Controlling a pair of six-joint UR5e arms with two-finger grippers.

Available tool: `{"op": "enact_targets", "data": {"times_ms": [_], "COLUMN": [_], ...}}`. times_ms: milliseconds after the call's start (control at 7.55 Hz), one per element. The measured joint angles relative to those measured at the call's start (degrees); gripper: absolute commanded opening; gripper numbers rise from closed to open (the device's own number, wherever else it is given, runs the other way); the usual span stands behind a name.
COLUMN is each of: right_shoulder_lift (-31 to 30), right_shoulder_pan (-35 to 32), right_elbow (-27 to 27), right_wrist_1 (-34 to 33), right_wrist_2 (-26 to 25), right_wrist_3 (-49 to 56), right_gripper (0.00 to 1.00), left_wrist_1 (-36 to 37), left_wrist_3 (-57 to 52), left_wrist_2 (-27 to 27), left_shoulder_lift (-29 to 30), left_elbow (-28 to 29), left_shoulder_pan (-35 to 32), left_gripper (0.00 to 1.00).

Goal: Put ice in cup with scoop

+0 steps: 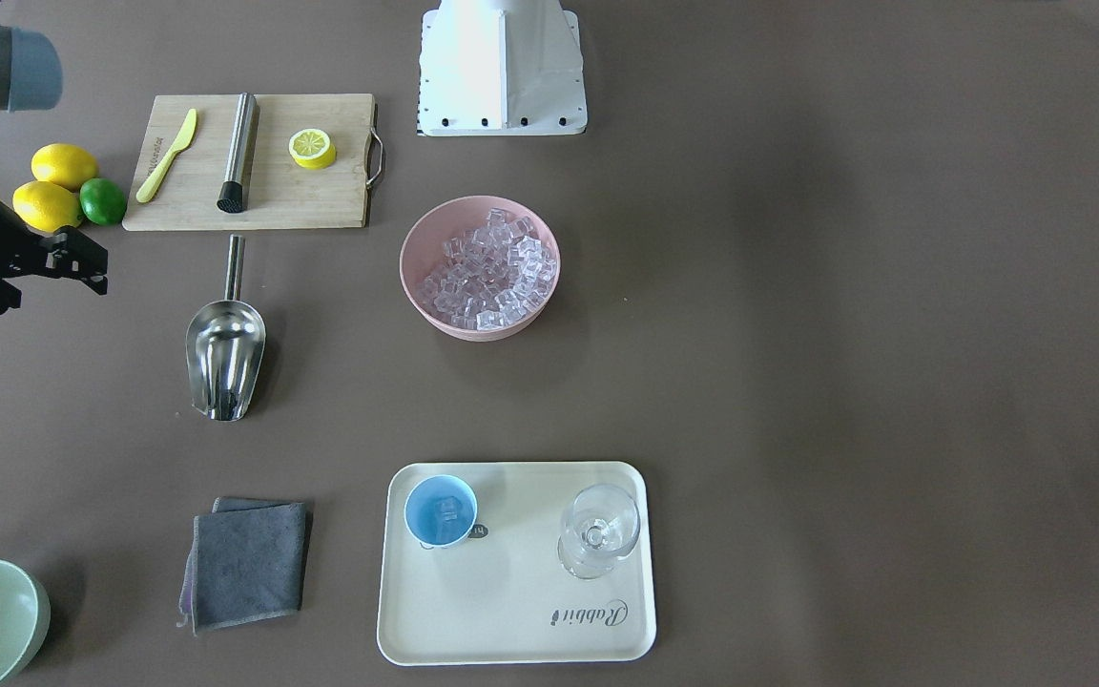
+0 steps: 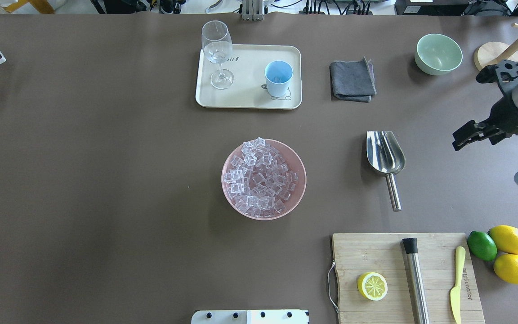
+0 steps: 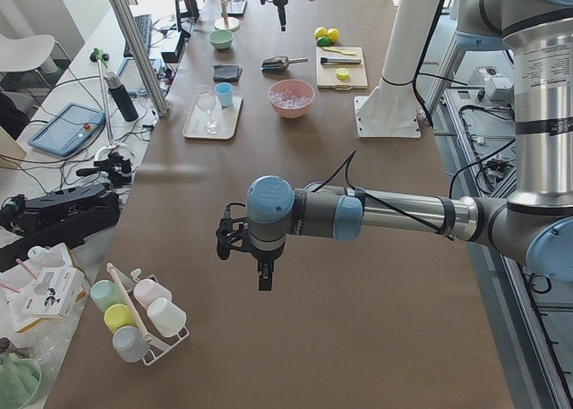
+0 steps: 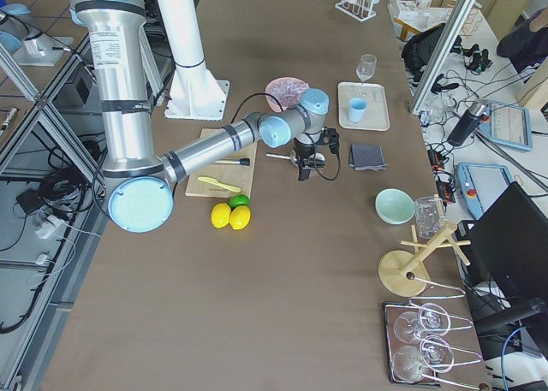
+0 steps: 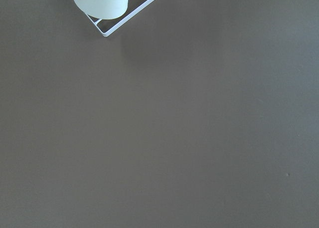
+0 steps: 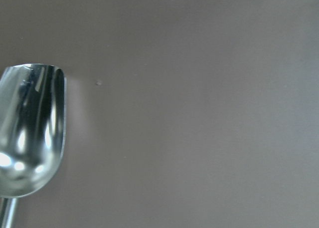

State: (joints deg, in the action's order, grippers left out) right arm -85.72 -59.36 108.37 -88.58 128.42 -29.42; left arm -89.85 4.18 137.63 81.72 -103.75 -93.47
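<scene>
The shiny stainless-steel scoop [image 2: 386,153] lies flat on the brown tabletop [image 2: 106,180], right of centre in the overhead view. Its open mouth faces the top of the frame and its thin straight handle [image 2: 393,194] points down toward the wooden cutting board [image 2: 367,252]. It is empty and nothing touches it. My right pincer [image 2: 467,111] hovers near the right edge of that frame, jaws spread wide, gripping nothing, apart from the scoop. The clear, glassy ice cubes [image 2: 261,180] are heaped in the round pink bowl [image 2: 301,175] at centre. The small light-blue cup [image 2: 279,77] stands on the cream tray [image 2: 250,76] at the top.

I judge the scoop stiff and slick. That round handle could twist between flat pads, so I would take it about halfway along, square across. The cubes look hard and slippery and would likely skate off a tilted scoop. The cup is narrow and probably light enough to tip.

My left pincer [image 3: 266,275] shows only in the left side view, over bare tabletop, and I cannot tell how its jaws stand. The right wrist view cuts off the handle at its lower left corner. In the front-facing view the cup seems to hold 1 cube, perhaps more, but it is hard to make out.
</scene>
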Motion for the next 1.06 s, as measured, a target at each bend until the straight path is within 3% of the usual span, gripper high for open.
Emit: {"op": "enact_targets", "data": {"times_ms": [530, 1060], "right_shoulder_lift": [-6.49, -8.34], "right_shoulder_pan": [-16.52, -28.97], "right_elbow": [-0.58, -8.91], "right_wrist_1": [-4.58, -6.65], "right_wrist_2": [0.0, 1.11], "right_wrist_3": [23.52, 36.9], "right_gripper": [0.99, 0.99], "left_wrist_1": [0.93, 0.9], "left_wrist_3": [0.11, 0.08], "left_wrist_2": [-0.02, -0.28], "left_shoulder_lift": [0.21, 0.53], "left_elbow": [1.02, 1.8], "left_shoulder_pan": [1.14, 1.74], "left_gripper": [0.98, 0.98]}}
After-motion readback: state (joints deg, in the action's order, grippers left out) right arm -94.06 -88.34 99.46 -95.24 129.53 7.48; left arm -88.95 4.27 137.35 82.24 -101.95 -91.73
